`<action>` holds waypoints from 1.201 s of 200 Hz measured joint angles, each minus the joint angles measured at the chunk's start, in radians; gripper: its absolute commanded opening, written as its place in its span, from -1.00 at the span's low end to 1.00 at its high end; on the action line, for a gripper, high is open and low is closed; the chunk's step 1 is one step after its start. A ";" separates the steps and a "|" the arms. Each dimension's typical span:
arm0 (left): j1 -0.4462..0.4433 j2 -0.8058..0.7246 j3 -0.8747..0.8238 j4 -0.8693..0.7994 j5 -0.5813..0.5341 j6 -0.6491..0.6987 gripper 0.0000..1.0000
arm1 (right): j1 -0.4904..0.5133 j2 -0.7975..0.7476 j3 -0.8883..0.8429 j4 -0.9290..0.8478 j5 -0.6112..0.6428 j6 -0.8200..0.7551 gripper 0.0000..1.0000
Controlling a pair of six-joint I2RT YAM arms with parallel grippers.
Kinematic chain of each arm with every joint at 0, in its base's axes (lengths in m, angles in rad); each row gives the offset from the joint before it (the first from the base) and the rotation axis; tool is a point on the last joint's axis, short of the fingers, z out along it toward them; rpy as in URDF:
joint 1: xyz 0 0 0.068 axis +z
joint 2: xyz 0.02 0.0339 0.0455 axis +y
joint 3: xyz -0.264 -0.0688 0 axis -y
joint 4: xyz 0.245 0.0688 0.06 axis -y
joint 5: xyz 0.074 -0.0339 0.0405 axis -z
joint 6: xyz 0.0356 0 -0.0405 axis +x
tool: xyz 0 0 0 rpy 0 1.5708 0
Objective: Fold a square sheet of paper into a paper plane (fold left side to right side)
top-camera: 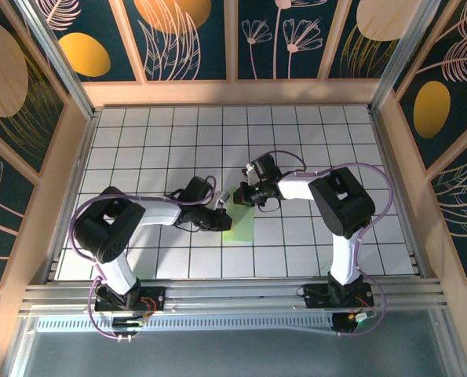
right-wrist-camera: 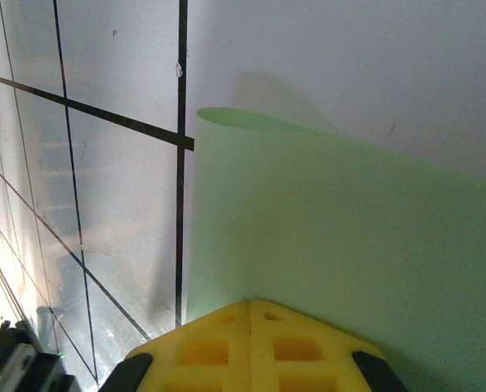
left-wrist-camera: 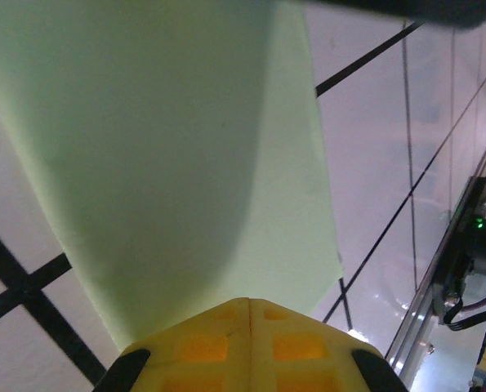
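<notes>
The left tool (left-wrist-camera: 249, 304) is being seen fully closed, yellow fingertips (left-wrist-camera: 202, 347) pressed together with no gap; the square sheet of paper (left-wrist-camera: 169, 147) is lying just ahead of and under its tip; the right tool (right-wrist-camera: 251, 306) is likewise being seen closed, tip touching the pale green sheet, whose far edge is being curled up; on the bench (top-camera: 155, 149) the sheet is sitting between both tools; whether it is being pinched cannot be told.

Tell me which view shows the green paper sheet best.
Top external: the square sheet of paper shows most of its outline, lying on the tiled table. The left wrist and right wrist views each give a close, cropped stretch of its green surface.
</notes>
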State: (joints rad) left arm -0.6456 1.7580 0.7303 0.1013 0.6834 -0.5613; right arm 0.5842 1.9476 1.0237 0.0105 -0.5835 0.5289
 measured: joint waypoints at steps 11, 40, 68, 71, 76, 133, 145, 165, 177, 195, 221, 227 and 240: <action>-0.005 0.014 0.000 0.002 -0.003 0.000 -1.00 | 0.000 0.000 0.001 -0.002 0.000 0.000 -1.00; -0.008 0.015 0.002 0.000 -0.010 0.000 -1.00 | 0.001 0.000 0.004 -0.006 0.002 0.001 -0.88; -0.011 0.014 0.002 0.000 -0.015 -0.010 -1.00 | 0.002 -0.010 0.009 -0.015 0.010 0.008 -0.59; -0.011 0.014 0.002 0.001 -0.017 -0.013 -1.00 | 0.002 -0.014 0.009 -0.016 0.011 0.009 -0.57; -0.013 0.013 0.002 0.002 -0.019 -0.019 -1.00 | 0.002 -0.022 0.009 -0.023 0.018 0.007 -0.54; -0.044 -0.014 -0.016 0.023 -0.095 -0.134 -1.00 | -0.023 -0.259 -0.035 -0.138 0.068 0.008 -0.71; -0.050 -0.020 -0.021 0.027 -0.108 -0.165 -1.00 | -0.019 -0.325 -0.073 -0.159 0.069 0.021 -0.87; -0.059 -0.021 -0.022 0.035 -0.120 -0.215 -1.00 | -0.007 -0.418 -0.157 -0.184 0.066 0.054 -1.00; -0.065 -0.021 -0.022 0.042 -0.124 -0.239 -1.00 | 0.009 -0.449 -0.206 -0.188 0.066 0.076 -1.00; -0.076 -0.021 -0.022 0.057 -0.124 -0.263 -1.00 | 0.048 -0.454 -0.272 -0.177 0.059 0.115 -1.00; -0.085 -0.018 -0.022 0.063 -0.130 -0.275 -1.00 | 0.101 -0.404 -0.298 -0.158 0.059 0.147 -1.00; -0.086 -0.018 -0.022 0.063 -0.133 -0.278 -1.00 | 0.109 -0.389 -0.297 -0.147 0.059 0.151 -1.00; -0.086 -0.017 -0.022 0.063 -0.138 -0.280 -1.00 | 0.122 -0.351 -0.291 -0.126 0.059 0.159 -1.00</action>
State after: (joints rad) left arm -0.7319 1.7409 0.7086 0.1642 0.5457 -0.8410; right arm 0.7067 1.5970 0.7322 -0.1158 -0.5243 0.6876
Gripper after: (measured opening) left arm 0.044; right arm 0.047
